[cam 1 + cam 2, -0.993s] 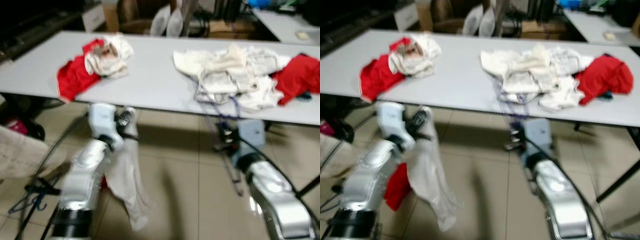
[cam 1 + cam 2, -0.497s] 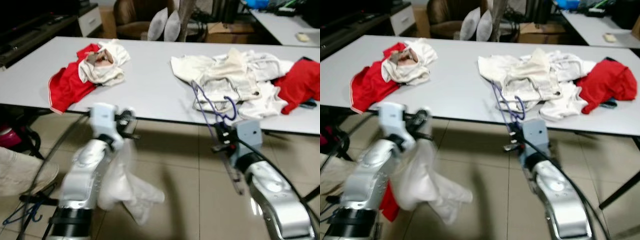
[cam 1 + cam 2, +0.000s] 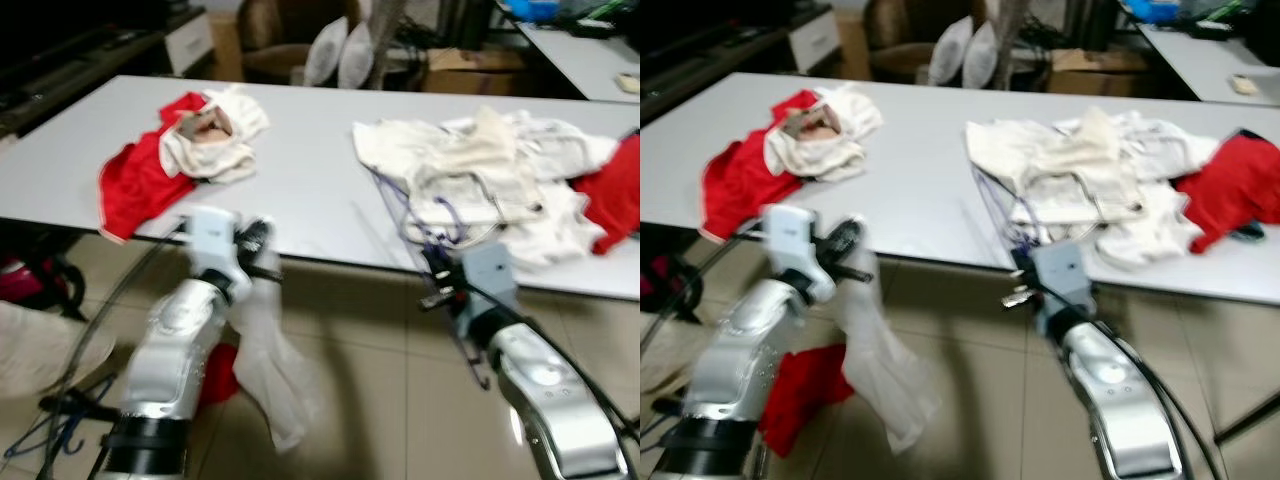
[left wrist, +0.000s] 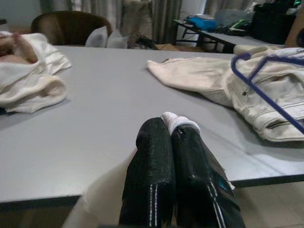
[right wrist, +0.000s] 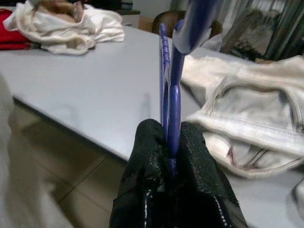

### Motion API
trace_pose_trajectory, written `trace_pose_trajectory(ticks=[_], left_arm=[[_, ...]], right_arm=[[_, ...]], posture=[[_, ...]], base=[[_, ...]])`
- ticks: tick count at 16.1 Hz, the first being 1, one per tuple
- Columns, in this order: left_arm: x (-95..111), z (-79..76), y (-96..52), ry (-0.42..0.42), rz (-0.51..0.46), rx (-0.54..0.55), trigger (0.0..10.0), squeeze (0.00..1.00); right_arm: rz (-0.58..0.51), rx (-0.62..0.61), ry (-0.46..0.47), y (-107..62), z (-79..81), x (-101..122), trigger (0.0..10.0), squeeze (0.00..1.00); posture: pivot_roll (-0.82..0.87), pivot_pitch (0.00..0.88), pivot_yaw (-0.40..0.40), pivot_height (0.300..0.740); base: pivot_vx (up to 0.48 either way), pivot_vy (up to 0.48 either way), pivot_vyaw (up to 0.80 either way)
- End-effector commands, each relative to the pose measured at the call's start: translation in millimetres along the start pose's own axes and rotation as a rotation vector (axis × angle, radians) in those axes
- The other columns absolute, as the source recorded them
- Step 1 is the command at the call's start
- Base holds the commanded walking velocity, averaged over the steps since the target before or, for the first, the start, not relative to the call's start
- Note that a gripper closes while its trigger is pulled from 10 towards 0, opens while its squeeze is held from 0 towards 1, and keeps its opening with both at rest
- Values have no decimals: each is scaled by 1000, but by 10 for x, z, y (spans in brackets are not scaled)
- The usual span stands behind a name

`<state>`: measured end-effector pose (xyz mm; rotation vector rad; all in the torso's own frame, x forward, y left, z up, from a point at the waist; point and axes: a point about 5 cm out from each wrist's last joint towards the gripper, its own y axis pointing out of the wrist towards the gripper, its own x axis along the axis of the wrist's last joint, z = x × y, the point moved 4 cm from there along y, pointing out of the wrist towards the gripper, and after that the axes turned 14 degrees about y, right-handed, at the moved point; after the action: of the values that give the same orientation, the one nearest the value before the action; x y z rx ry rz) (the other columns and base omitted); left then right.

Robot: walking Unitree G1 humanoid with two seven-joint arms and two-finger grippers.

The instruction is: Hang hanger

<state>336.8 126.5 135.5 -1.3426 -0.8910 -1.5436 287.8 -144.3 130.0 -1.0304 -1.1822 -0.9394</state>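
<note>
Right claw [image 5: 168, 142] clamped on a blue hanger [image 5: 169, 80], held upright at the near edge of the grey worktop [image 3: 300, 190], just before a heap of cream garments [image 3: 480, 175]. Left claw [image 4: 171, 137] pinched tight on a white cloth [image 3: 270, 370] dangling below the worktop edge toward the tiled floor [image 3: 380, 400]. Red and white clothes [image 3: 185, 145] heaped on the worktop's left part.

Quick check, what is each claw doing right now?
Left claw: shut on the white garment, which hangs below the table edge.
Right claw: shut on the blue hanger, held upright before the table.
</note>
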Motion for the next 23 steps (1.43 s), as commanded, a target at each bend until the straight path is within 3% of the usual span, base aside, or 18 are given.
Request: trace_pose_trajectory(ticks=[1,5,23], left_arm=[[77,148,-36,24,-23,44,10000,0],[73,146,-35,23,-20,43,10000,0],[82,168,-22,15,-27,67,10000,0]], right_arm=[[-18,32,-3,24,93,47,10000,0],[-34,17,47,35,56,73,10000,0],[-19,54,28,88,73,78,10000,0]], posture=[[-129,0,31,740],[-128,0,32,740],[-127,0,14,740]], base=[[322,0,594],[316,0,136],[303,0,0]])
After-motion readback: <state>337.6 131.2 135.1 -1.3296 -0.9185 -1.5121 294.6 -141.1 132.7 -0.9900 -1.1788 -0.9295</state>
